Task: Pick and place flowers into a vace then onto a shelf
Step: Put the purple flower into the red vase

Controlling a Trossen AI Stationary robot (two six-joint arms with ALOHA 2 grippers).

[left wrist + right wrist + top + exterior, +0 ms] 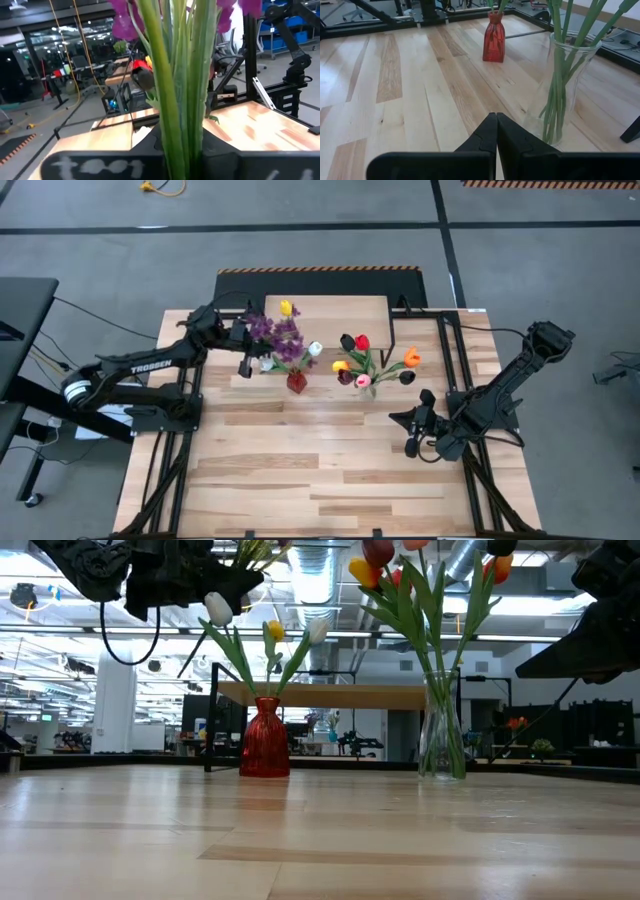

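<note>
My left gripper [250,350] hovers at the table's far left, shut on a bunch of small purple blossoms [281,335] with long green stems. Just below it stands a red vase [265,737] with white and yellow tulips. A clear glass vase [441,726] to its right holds red, yellow, orange, pink and near-black tulips [362,360]. Both vases rest by their bases on the table. The light-wood shelf [335,312] stands behind them. My right gripper [496,125] is shut and empty, near the clear vase [565,95]. My left gripper pinches the purple bunch by its green stems [179,105], below the blossoms [122,20], between its two fingers. The fingers come level from the table's left and lie across the stems. The bunch stands upright in the hold, and its lower end is hidden by the gripper.
The shelf's black metal legs [392,340] stand close behind the clear vase. Black frame rails run along the table's left and right sides [455,370]. Bare planks [300,470] stretch across the near half of the table.
</note>
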